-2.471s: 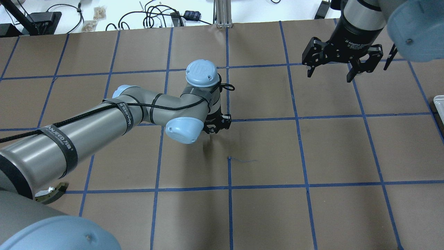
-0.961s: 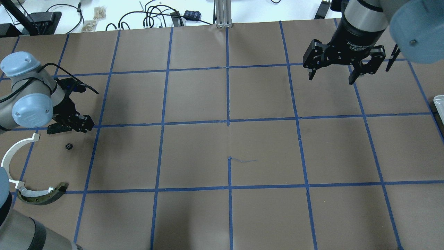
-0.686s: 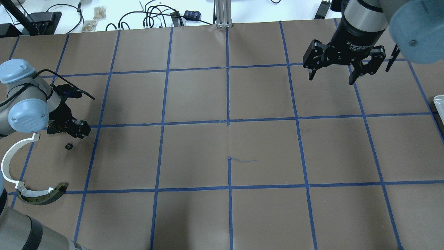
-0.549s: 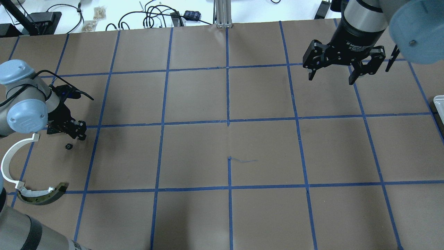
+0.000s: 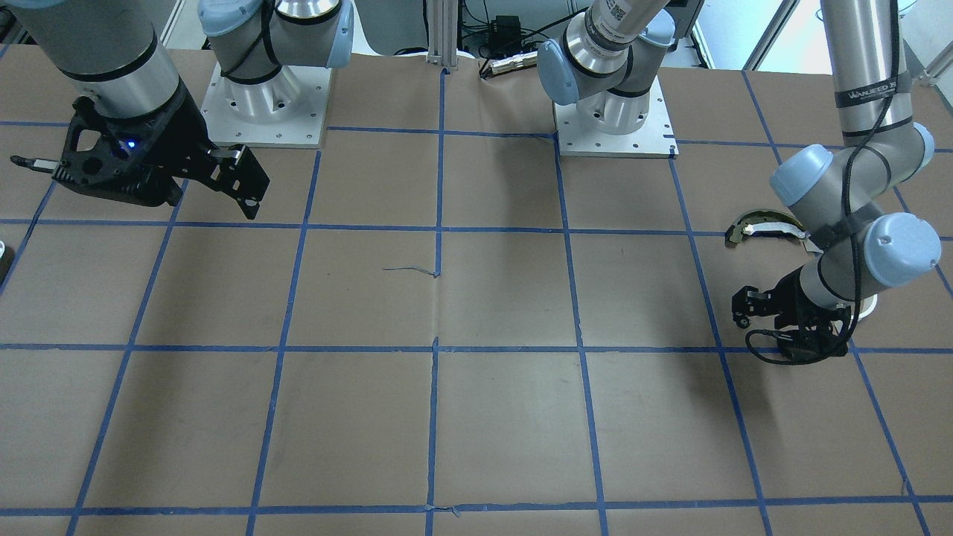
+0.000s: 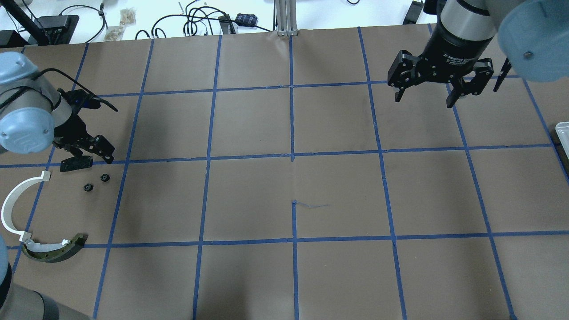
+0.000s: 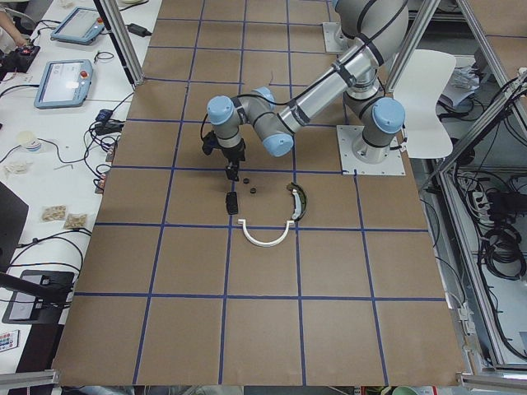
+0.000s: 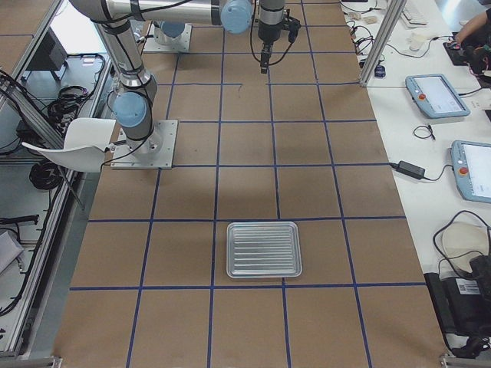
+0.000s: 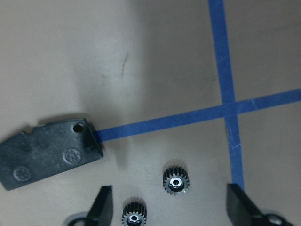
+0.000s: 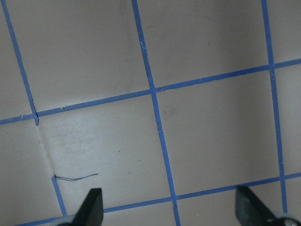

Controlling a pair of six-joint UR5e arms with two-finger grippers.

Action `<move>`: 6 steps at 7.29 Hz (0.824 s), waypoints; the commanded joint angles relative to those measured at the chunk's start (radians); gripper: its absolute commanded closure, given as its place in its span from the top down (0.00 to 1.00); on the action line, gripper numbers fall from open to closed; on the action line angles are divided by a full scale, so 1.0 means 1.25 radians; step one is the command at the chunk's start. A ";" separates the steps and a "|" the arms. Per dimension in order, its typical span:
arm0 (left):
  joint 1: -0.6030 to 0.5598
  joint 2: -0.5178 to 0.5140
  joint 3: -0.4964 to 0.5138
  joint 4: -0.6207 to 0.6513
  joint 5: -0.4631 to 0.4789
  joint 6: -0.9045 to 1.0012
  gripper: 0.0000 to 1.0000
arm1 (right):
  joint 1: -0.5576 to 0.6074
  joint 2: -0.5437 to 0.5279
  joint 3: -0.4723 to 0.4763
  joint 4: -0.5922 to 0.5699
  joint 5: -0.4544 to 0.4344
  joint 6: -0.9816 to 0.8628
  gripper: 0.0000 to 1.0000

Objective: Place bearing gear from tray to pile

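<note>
Two small black bearing gears lie on the brown table in the pile: one (image 6: 105, 178) (image 9: 177, 180) below my open fingers, the other (image 6: 88, 187) (image 9: 134, 216) just beside it. Around them lie a flat black plate (image 6: 71, 164) (image 9: 47, 153), a thin white arc (image 6: 18, 204) and a dark curved piece with pale trim (image 6: 55, 251) (image 5: 759, 225). My left gripper (image 6: 86, 153) (image 9: 171, 207) is open and empty, a little above the gears. My right gripper (image 6: 424, 91) (image 10: 170, 207) is open and empty, high over the far right of the table.
A ribbed metal tray (image 8: 264, 249) sits at the table's right end; only its edge (image 6: 562, 133) shows in the overhead view, and no parts show in it. Blue tape lines grid the table. Cables and boxes lie beyond the far edge (image 6: 200, 22).
My left arm swung from the table's middle to the pile at the far left. Its gripper has opened and lifted, and a second gear now lies beside the first. The right arm barely moved.
</note>
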 commanded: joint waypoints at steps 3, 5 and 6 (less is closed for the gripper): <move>-0.291 0.139 0.204 -0.274 -0.016 -0.383 1.00 | 0.000 -0.004 0.000 -0.004 0.001 0.000 1.00; -0.357 0.207 0.199 -0.279 -0.037 -0.417 1.00 | 0.000 -0.006 0.000 -0.003 0.001 -0.001 1.00; -0.363 0.234 0.201 -0.279 -0.108 -0.417 1.00 | 0.000 -0.006 0.000 -0.003 0.002 -0.001 1.00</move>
